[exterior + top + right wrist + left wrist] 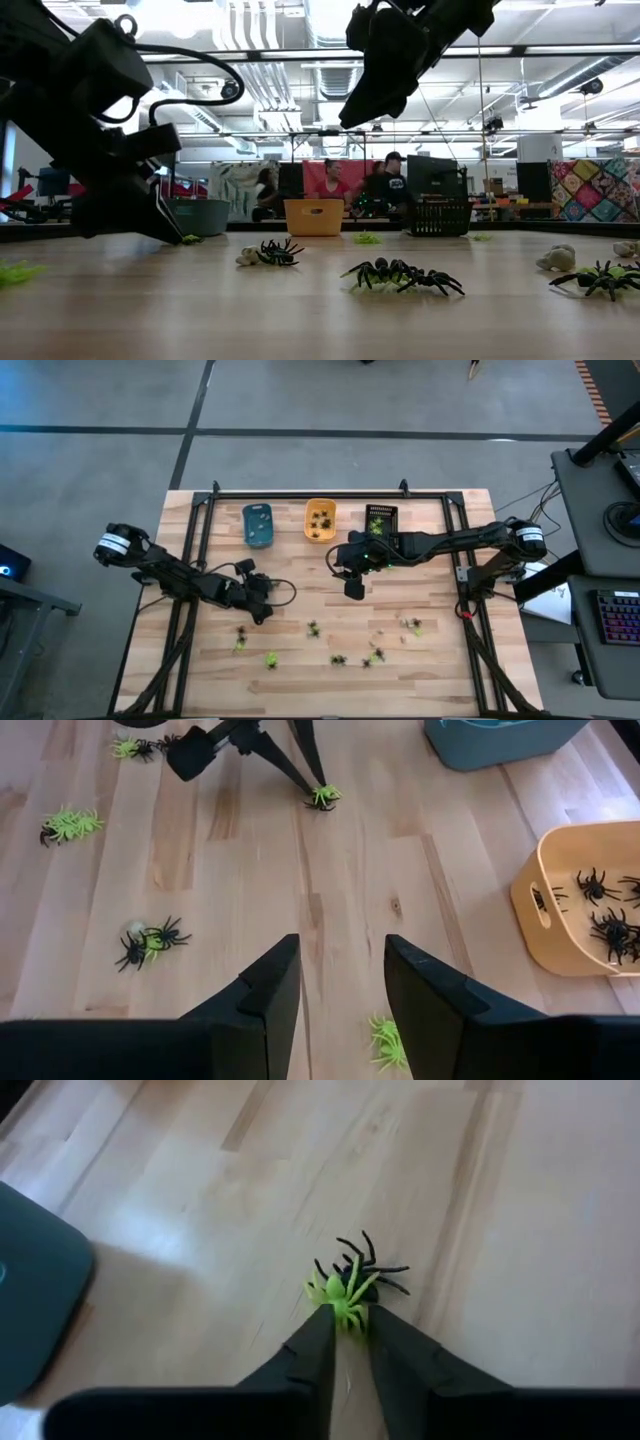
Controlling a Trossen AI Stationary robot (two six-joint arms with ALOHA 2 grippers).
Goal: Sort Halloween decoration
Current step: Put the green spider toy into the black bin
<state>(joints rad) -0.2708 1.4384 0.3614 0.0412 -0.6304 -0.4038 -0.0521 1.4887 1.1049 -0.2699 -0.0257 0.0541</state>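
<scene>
High view: left gripper (262, 616) sat low on the table (300, 670); right gripper (353, 588) hovered near the orange tray (320, 520).
Left wrist: fingertips (322, 1330) pinched a yellow-green spider (343, 1298), black spider (368, 1268) touching it.
Right wrist: right fingers (275, 985) apart, empty; loose spiders (150, 942) scattered on the wood.
</scene>
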